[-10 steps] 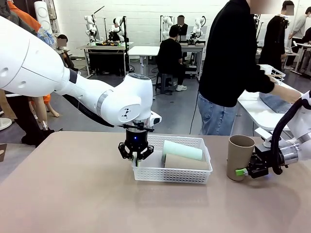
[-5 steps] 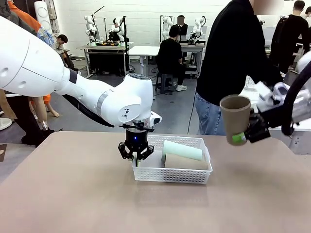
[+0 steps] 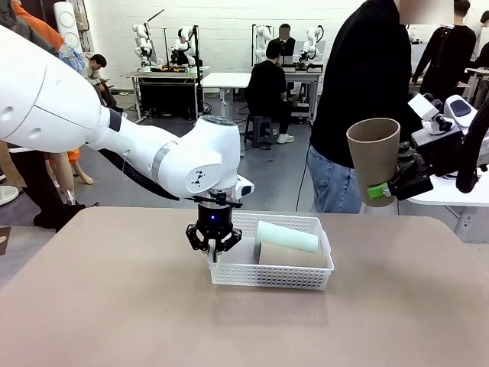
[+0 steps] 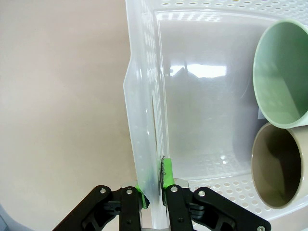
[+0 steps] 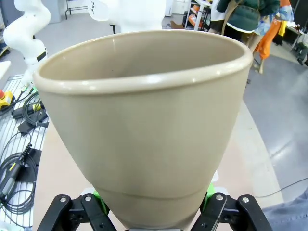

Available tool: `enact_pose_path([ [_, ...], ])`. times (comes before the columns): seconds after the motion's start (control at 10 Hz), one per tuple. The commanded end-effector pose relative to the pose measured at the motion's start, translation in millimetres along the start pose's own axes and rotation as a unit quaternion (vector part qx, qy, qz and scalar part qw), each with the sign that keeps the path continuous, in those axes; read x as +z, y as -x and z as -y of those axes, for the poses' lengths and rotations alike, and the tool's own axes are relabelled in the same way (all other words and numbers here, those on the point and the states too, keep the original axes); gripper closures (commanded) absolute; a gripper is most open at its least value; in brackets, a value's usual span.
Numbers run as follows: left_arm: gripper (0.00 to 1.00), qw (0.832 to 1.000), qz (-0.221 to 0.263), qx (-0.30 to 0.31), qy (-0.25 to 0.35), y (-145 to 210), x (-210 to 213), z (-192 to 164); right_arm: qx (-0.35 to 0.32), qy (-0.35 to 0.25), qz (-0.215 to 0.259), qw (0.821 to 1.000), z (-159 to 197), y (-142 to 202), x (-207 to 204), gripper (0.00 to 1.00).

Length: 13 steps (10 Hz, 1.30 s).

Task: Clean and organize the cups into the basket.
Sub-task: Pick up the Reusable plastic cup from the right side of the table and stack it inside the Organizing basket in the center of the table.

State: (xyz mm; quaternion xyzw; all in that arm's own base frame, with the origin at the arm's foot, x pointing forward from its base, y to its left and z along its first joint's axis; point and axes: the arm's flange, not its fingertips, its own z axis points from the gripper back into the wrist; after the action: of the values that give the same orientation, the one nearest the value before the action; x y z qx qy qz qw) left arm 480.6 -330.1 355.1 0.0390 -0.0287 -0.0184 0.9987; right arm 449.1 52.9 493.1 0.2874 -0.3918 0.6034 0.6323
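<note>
Our left fingers are closed on the near-left wall of the white basket, pinching the thin plastic between the green pads. The basket sits on the counter, near its middle. Inside it, at the right end, two cups lie on their sides: a green cup beside a second brown cup, on its far side. In the left wrist view their open mouths face the bare left part of the basket.

Our right fingers grip the lifted brown cup low on its body, one pad on each side. It hangs in the air, well above the counter and to the right of the basket, mouth up and slightly tilted. A person in a black top stands at the far side, just behind it.
</note>
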Motion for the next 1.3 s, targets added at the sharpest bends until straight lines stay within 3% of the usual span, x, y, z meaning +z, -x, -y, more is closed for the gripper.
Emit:
enact_pose_path([
  [0.0,1.00,1.000,0.000,-0.001,-0.001,0.8,0.1,0.5,0.006,-0.007,0.001,1.000,0.5,2.8,-3.6,1.00],
  [0.3,1.00,1.000,0.000,-0.001,-0.001,0.8,0.1,0.5,0.006,-0.007,0.001,1.000,0.5,2.8,-3.6,1.00],
  [0.4,1.00,1.000,0.000,-0.001,-0.001,0.8,0.1,0.5,-0.001,-0.001,0.000,1.000,0.5,1.7,-1.2,0.21],
  [0.5,1.00,1.000,0.000,-0.001,-0.001,0.8,0.1,0.5,0.018,0.012,-0.068,0.997,5.7,-13.3,-23.4,0.21],
  [0.8,1.00,1.000,0.000,-0.001,-0.001,0.8,0.1,0.5,0.030,-0.026,-0.138,0.990,14.9,-45.2,-83.1,0.21],
  [1.2,1.00,1.000,0.000,-0.001,-0.001,0.8,0.1,0.5,-0.002,-0.049,-0.295,0.954,19.4,-36.8,-145.9,0.21],
])
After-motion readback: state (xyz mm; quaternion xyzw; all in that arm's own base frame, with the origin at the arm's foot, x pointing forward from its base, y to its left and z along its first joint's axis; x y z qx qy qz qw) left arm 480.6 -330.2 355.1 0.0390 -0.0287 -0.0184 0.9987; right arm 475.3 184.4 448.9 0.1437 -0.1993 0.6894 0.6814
